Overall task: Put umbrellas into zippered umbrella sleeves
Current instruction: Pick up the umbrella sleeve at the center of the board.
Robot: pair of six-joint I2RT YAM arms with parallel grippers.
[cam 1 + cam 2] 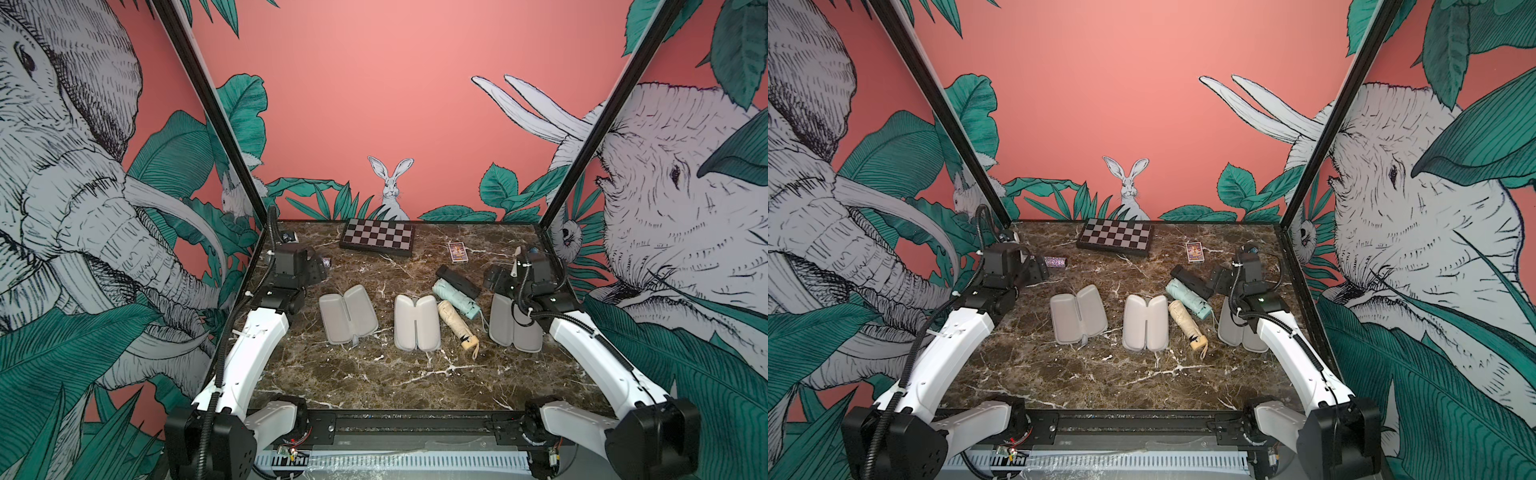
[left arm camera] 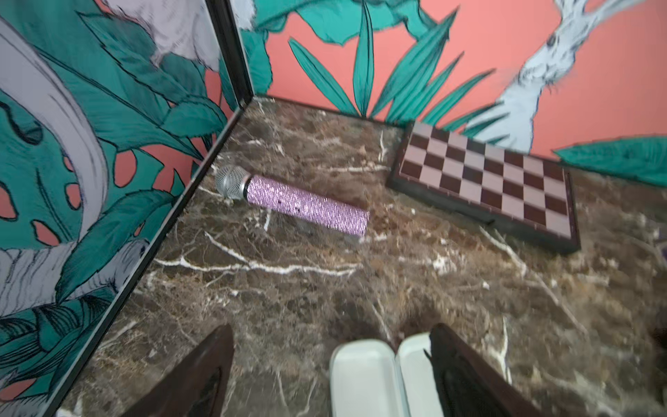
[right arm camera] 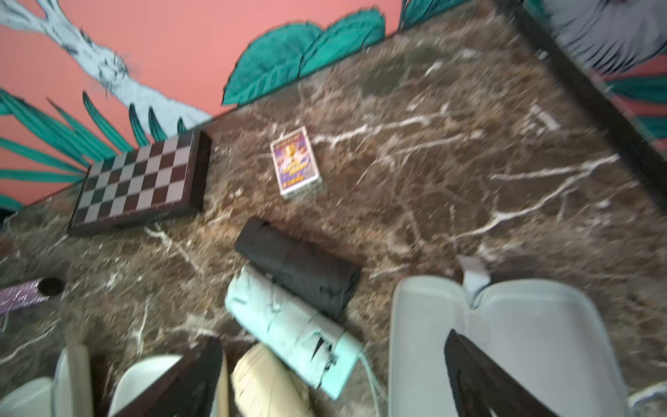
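Three zippered umbrella sleeves lie open on the marble table, grey lining up: left (image 1: 348, 313), middle (image 1: 415, 322), and right (image 1: 505, 324), partly under my right arm. The umbrellas lie bunched between the middle and right sleeves: black (image 1: 457, 280) farthest back, mint green (image 1: 455, 299), and cream (image 1: 457, 324) with its wrist strap. My left gripper (image 1: 316, 266) hovers open behind the left sleeve (image 2: 364, 379), holding nothing. My right gripper (image 1: 495, 278) hovers open over the mint umbrella (image 3: 288, 325) and the right sleeve (image 3: 505, 343), empty, with the black umbrella (image 3: 299, 270) just beyond.
A checkered board box (image 1: 377, 237) lies at the back wall. A small purple card box (image 1: 457, 252) sits back right. A glittery pink microphone (image 2: 299, 204) lies near the back left corner. Walls close in the table on both sides.
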